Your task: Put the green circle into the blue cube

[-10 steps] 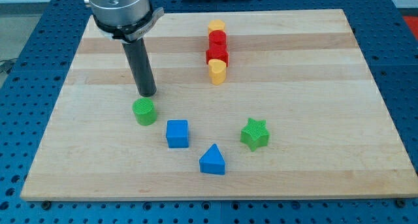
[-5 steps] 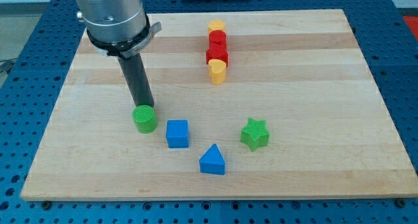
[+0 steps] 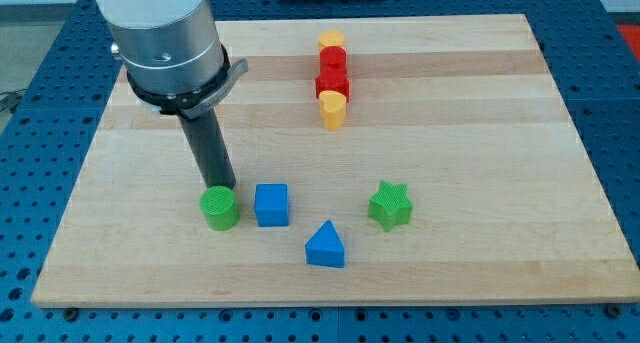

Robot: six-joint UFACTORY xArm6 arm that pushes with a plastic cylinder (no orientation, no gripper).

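Green circle (image 3: 220, 207) is set just left of blue cube (image 3: 271, 204), not touching. Tip (image 3: 222, 186) is pressed behind it; no claw is fitted.

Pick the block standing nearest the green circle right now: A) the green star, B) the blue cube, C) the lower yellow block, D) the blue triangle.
B: the blue cube sits just to the view's right of the green circle, with only a narrow gap between them.

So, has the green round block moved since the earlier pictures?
Yes. The green round block has slid toward the view's bottom and now lies level with the blue cube, which has stayed put. My tip sits right behind the green block.
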